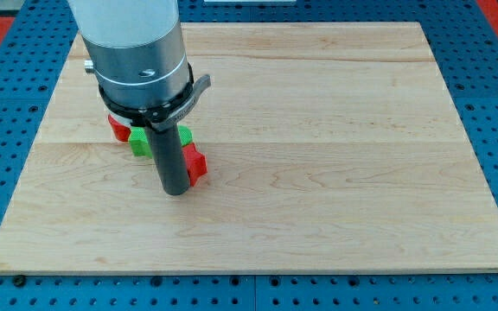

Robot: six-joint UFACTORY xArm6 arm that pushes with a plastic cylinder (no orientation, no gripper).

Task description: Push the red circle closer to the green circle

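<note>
Nearest stands my tip (175,192) on the bench (318,173), touching a red block (196,163); green blocks (139,142) (shapes partly hidden) lie behind. No pincer is fitted.

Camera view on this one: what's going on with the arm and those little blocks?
A single arm with a dark rod is working on a wooden board. My tip sits at the view's left, right against a red block on its right. Two green blocks lie just behind the rod, and another red block peeks out under the arm. Shapes are too hidden to confirm.
</note>
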